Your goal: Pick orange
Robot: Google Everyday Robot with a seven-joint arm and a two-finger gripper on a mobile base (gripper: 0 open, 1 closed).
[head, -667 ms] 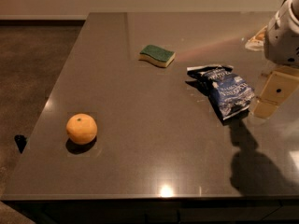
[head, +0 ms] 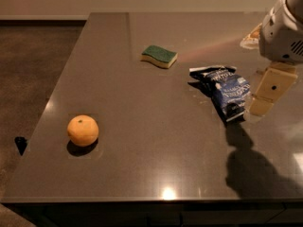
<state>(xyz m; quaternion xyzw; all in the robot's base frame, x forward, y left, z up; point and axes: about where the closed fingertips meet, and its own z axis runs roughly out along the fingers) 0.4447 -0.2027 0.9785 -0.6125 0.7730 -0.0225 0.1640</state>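
- We see the orange at 8 o'clock on the table — nothing touches it.
- The gripper hangs at 3 o'clock, just beside the bag — it's open and empty.

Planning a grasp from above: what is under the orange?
The orange sits directly on the grey table, its shadow beneath; the contact spot is hidden. The gripper hangs far right, beside the blue bag.
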